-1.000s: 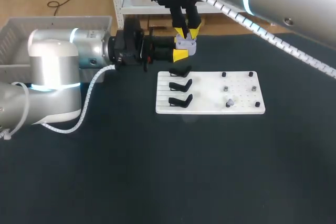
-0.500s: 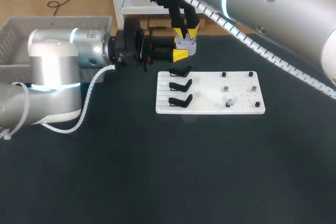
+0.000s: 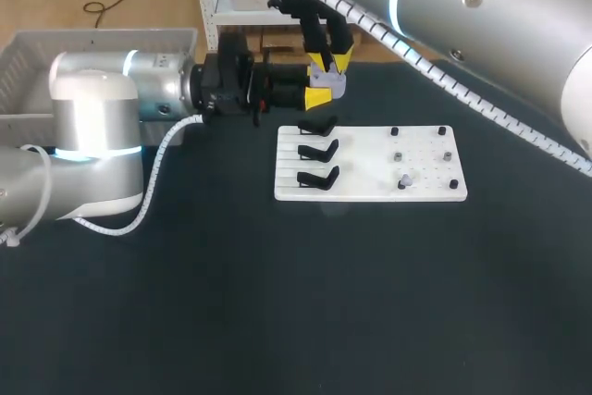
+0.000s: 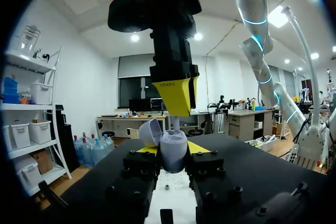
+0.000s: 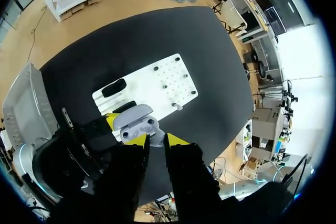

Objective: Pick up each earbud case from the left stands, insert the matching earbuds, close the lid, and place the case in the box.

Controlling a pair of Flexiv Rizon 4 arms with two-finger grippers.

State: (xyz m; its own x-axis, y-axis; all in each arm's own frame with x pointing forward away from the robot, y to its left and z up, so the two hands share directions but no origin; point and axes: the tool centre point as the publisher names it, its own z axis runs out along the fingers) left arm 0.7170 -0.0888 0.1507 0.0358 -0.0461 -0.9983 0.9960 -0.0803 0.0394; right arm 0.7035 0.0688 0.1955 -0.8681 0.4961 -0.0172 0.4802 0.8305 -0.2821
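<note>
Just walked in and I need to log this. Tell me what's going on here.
The left hand is shut on an open case, held above the table by the far edge of the board. The right hand hangs right over it, pinching what looks like an earbud at the case's mouth. The lid is up, the three stands are bare, and the case is not yet in the box.

Right claw (image 3: 330, 63) blocks above case (image 4: 173, 150); black stands (image 3: 317, 150) below.
</note>
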